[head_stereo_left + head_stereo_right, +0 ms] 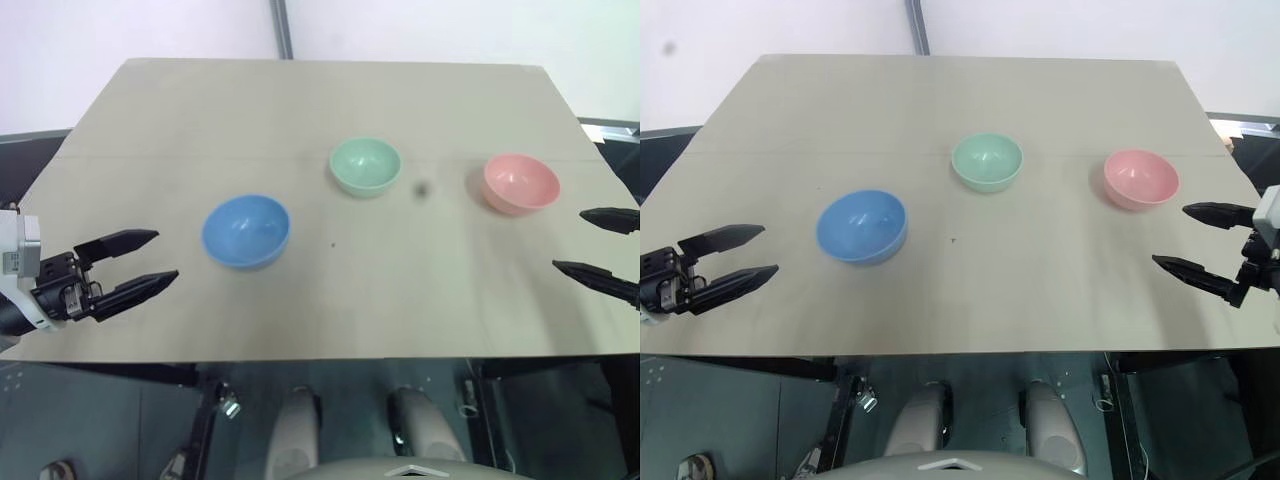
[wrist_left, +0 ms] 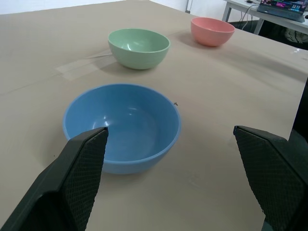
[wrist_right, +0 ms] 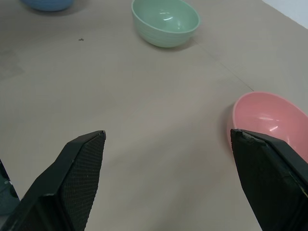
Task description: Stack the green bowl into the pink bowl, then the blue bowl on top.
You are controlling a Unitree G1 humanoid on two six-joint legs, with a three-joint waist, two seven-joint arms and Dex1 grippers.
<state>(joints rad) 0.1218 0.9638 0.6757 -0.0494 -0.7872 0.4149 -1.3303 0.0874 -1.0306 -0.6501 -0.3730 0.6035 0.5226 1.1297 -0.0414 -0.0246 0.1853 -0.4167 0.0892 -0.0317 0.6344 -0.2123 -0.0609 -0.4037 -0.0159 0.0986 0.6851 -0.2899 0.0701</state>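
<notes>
You are looking down at a tan table [image 1: 320, 100] where three bowls are sitting upright and well apart, nothing stacked. The green bowl [image 1: 365, 165] is resting near the centre. The blue bowl [image 1: 246, 230] is lying at its 8 o'clock, and the pink bowl [image 1: 520, 183] at its 3 o'clock. Your left gripper [image 1: 152, 258] is hovering beside the blue bowl, fingers spread wide, gripping nothing. Your right gripper [image 1: 1185, 238] is hovering just below the pink bowl, fingers likewise spread, empty.
</notes>
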